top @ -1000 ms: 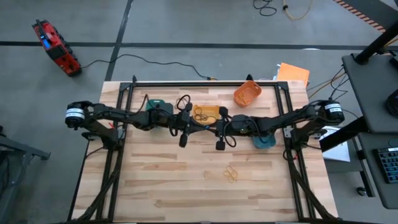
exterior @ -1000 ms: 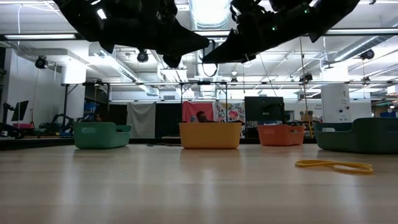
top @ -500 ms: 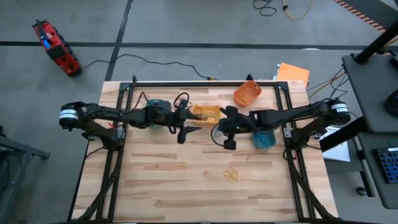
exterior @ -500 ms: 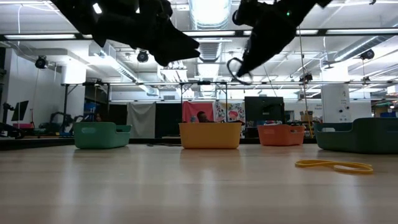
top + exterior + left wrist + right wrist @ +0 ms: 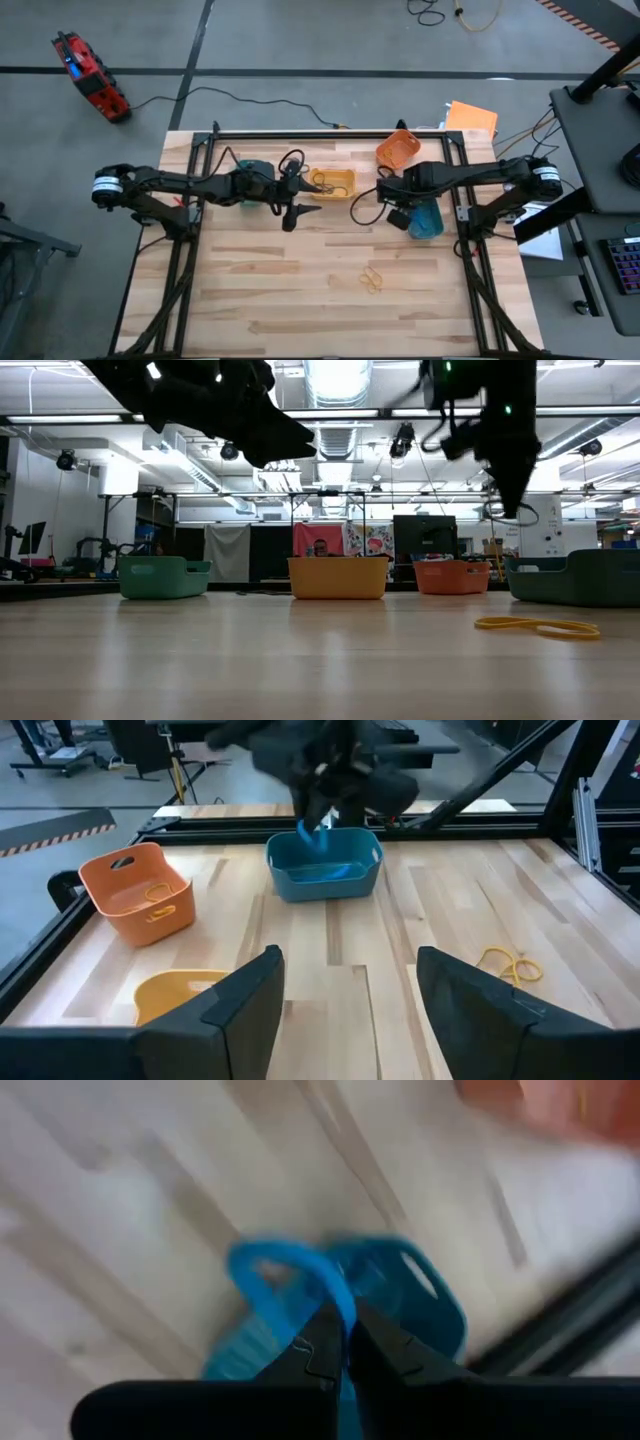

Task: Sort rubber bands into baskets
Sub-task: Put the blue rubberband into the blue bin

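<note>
Your right jaws pinch a blue rubber band. The blue basket lies just below them. Left jaws are open, empty.

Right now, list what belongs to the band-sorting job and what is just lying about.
Job:
- blue rubber band pinched in the right pincer
- blue perforated plastic basket
- orange perforated plastic basket
- yellow plastic basket
- teal-green plastic basket
- loose yellow-orange rubber bands
- open left pincer

Lying about:
- red tool case
- orange sheet
</note>
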